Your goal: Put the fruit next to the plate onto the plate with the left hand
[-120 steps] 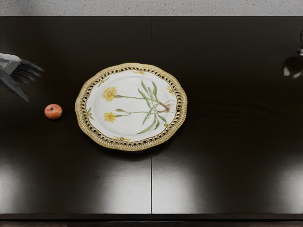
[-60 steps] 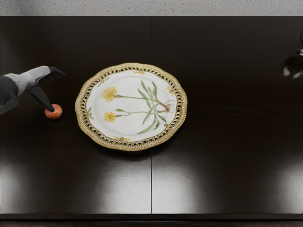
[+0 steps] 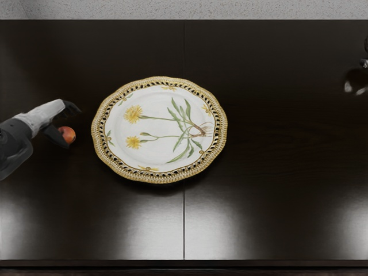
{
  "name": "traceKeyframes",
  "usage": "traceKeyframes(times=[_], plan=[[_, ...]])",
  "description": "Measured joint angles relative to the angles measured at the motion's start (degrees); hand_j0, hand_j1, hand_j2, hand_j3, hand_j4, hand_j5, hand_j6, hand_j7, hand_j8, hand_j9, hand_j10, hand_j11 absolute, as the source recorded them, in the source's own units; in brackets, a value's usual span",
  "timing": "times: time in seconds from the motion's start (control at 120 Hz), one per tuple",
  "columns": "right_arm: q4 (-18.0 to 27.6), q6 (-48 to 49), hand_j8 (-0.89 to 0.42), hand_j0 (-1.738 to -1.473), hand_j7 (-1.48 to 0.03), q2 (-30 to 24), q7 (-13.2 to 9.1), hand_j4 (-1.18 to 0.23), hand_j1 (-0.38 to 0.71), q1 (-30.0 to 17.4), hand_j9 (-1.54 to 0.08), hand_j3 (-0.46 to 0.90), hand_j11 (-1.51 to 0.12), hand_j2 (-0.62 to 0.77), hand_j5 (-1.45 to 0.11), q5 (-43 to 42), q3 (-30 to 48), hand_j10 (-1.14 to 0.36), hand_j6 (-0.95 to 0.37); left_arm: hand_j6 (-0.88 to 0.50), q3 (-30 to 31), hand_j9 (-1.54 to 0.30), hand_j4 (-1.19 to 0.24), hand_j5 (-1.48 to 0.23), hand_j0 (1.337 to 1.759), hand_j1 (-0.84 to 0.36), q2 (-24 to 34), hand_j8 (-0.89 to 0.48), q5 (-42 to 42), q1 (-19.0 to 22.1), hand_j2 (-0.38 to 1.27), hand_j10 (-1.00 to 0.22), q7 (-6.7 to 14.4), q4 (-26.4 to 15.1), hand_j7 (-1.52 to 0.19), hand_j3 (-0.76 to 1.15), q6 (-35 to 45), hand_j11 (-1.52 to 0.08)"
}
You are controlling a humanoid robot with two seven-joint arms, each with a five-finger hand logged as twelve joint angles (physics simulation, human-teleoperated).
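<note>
A small red-orange fruit (image 3: pixel 68 134) lies on the dark table, just left of the plate (image 3: pixel 213 123), a round white plate with yellow flowers and a pierced gold rim. My left hand (image 3: pixel 63 122) comes in from the left edge and sits low over the fruit. Its thumb (image 3: pixel 56 135) lies against the fruit's left side and covers part of it. Its dark fingers (image 3: pixel 71 107) reach out above the fruit, still spread rather than wrapped around it. The fruit's right side shows freely. A sliver of my right arm (image 3: pixel 364 59) shows at the far right edge.
The dark glossy table (image 3: pixel 184 218) stretches wide around the plate, with a seam down its middle. A pale reflection (image 3: pixel 355 81) glints on it near the right edge. A light speckled strip (image 3: pixel 184 8) runs along the back.
My left hand has come in from the left edge, dropped down and settled at the fruit, thumb on its left side. The fruit has barely shifted. The plate has not moved.
</note>
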Motion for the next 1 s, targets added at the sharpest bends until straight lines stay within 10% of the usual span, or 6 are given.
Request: traceKeyframes(times=[1.0], plan=[[0.0, 0.0, -0.03, -1.658, -0.04, 0.0, 0.0, -0.03, -0.31, 0.0, -0.04, 0.00, -0.04, -0.01, -0.04, 0.0, 0.0, -0.03, -0.03, -0.57, 2.0, -0.90, -0.69, -0.87, 1.654, -0.33, -2.1, -0.45, 1.4, 3.1, 0.33, -0.58, 0.0, 2.5, -0.88, 0.00, 3.7, -0.90]])
